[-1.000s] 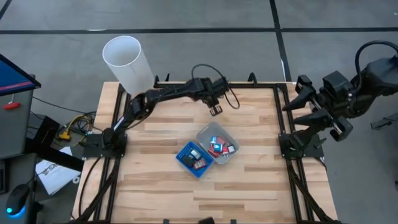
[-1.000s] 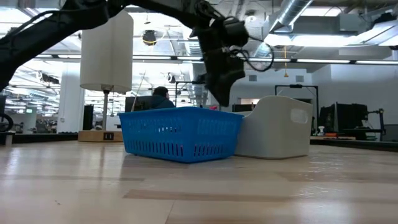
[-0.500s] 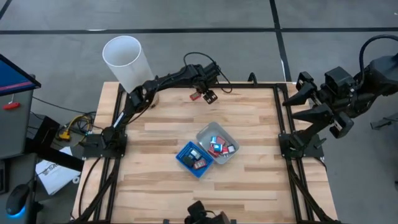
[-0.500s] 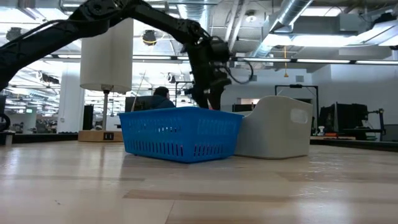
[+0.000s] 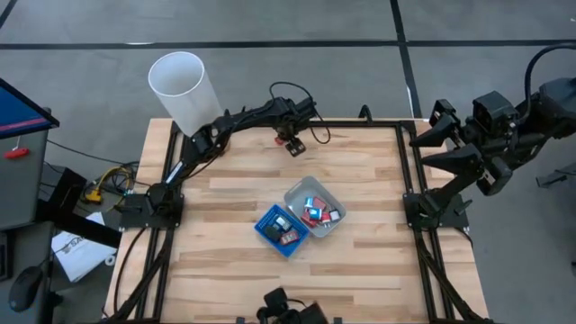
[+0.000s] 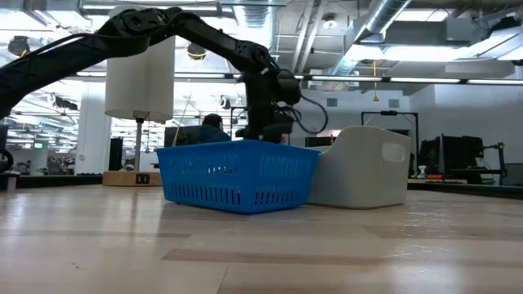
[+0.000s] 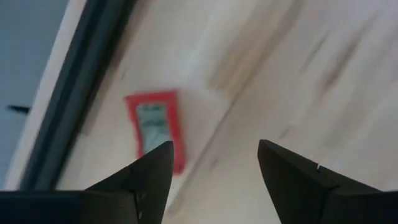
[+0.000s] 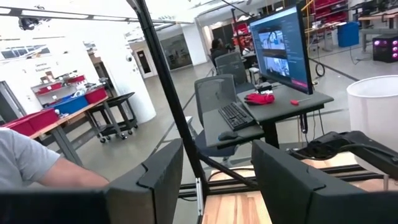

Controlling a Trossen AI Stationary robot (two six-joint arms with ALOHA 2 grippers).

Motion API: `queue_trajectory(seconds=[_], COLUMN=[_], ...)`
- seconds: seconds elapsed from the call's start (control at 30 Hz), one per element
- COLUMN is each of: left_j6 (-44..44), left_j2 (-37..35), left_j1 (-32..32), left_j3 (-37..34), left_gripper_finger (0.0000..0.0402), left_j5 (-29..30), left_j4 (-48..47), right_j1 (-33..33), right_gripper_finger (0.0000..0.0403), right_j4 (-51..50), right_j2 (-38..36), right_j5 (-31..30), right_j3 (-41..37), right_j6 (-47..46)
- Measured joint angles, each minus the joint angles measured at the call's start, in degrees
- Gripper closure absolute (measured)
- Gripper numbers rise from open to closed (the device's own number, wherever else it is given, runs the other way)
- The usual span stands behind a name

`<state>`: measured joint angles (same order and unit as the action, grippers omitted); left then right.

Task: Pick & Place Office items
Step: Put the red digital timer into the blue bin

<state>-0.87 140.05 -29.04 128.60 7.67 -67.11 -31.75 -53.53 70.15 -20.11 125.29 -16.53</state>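
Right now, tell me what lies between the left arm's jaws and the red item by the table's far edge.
Only bare wood. In the left wrist view the open left gripper hangs near the red item, with nothing between; the high view shows that too.

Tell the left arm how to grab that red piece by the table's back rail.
Shift the open left gripper over the red piece, then come straight down. The red piece lies flat on the table, a small rectangle beside the rail, so pinch its two long edges, probably turning the fingers across its narrow width.
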Motion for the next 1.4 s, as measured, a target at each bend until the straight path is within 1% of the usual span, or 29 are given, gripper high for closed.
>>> queue_trajectory(seconds=[0.07,0.1,0.33,0.63,1.03,1.1,1.2,1.4], left_j6=[-2.68,-3.83,-9.44,-10.51,-10.86,-10.83,-9.45,-9.41], left_j2=[0.41,0.52,0.61,0.61,1.76,1.77,1.77,1.77], left_j1=[-0.17,-0.18,-1.53,-4.36,-4.29,-4.54,-5.36,-6.48], left_j3=[-0.09,-0.08,-0.07,-0.07,-0.02,-0.02,-0.02,-0.02], left_gripper_finger=[0.0173,0.0173,0.0174,0.0172,0.0119,0.0115,0.0111,0.0111], left_j5=[2.63,3.65,4.50,-0.37,-1.97,-3.27,-8.12,-8.23], left_j4=[-2.18,-1.62,-1.50,-2.12,-2.53,-1.95,-1.93,-0.71], right_j1=[0.00,0.00,0.00,0.00,0.00,0.00,0.00,0.00], right_gripper_finger=[0.0218,0.0218,0.0218,0.0218,0.0218,0.0218,0.0218,0.0218], right_j4=[-0.01,0.01,0.01,0.03,3.10,3.15,3.18,3.87], right_j2=[0.03,0.20,0.71,1.49,1.92,1.92,2.14,2.62], right_j5=[-0.28,-0.62,-1.40,-1.58,-1.41,-1.42,-1.56,-2.48], right_j3=[0.00,0.00,-0.02,-0.02,0.00,0.00,0.00,-0.02], right_j6=[0.00,0.00,0.11,-0.01,0.24,0.25,0.07,-0.32])
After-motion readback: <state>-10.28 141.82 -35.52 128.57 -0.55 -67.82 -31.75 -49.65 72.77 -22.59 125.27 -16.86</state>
